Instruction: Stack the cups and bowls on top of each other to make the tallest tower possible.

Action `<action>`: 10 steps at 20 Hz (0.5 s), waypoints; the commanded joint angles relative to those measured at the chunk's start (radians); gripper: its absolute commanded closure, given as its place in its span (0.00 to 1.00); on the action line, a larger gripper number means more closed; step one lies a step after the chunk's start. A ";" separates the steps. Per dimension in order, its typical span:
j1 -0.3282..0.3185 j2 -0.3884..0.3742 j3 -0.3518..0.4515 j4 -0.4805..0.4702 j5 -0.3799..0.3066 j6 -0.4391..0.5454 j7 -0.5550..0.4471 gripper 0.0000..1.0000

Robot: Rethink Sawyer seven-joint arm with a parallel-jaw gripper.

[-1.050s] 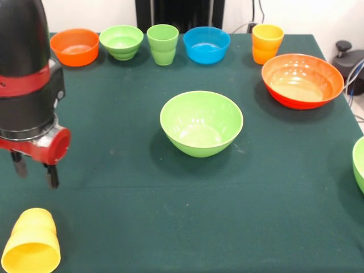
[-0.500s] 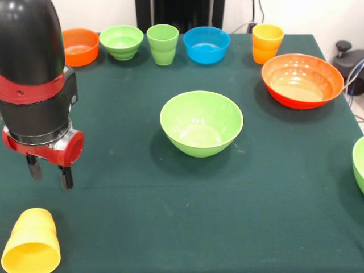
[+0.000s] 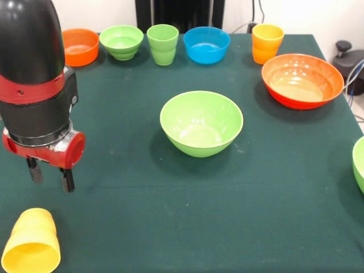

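My gripper (image 3: 51,176) hangs open and empty at the left, just above and behind the yellow cup (image 3: 31,242), which lies on its side at the near left corner. A large light green bowl (image 3: 201,123) sits upright mid-table. A large orange-red bowl (image 3: 302,79) stands at the right. Along the far edge stand a small orange bowl (image 3: 81,45), a small light green bowl (image 3: 121,41), a light green cup (image 3: 162,44), a small blue bowl (image 3: 206,44) and an orange-yellow cup (image 3: 267,42). Another light green bowl (image 3: 359,163) is cut off at the right edge.
The dark green tablecloth (image 3: 170,205) covers the table. A black object (image 3: 348,60) and cables sit beyond the right table edge. My arm's black and red body (image 3: 34,74) blocks part of the far left.
The gripper moved right and slightly nearer between one second ago and half a second ago, uncovering less of the orange bowl; since then it has barely shifted. Its fingers stay open.
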 commanded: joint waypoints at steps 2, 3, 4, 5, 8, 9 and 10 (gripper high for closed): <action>-0.020 0.017 0.165 -0.024 -0.115 0.044 -0.306 0.00; -0.021 0.019 0.168 -0.029 -0.122 0.045 -0.313 0.00; -0.022 0.020 0.171 -0.034 -0.129 0.046 -0.319 0.00; -0.025 0.031 0.176 -0.052 -0.135 0.043 -0.336 0.00; -0.029 0.038 0.174 -0.065 -0.149 0.037 -0.323 0.00; -0.029 0.040 0.178 -0.071 -0.159 0.041 -0.336 0.00; -0.030 0.042 0.182 -0.078 -0.170 0.045 -0.348 0.00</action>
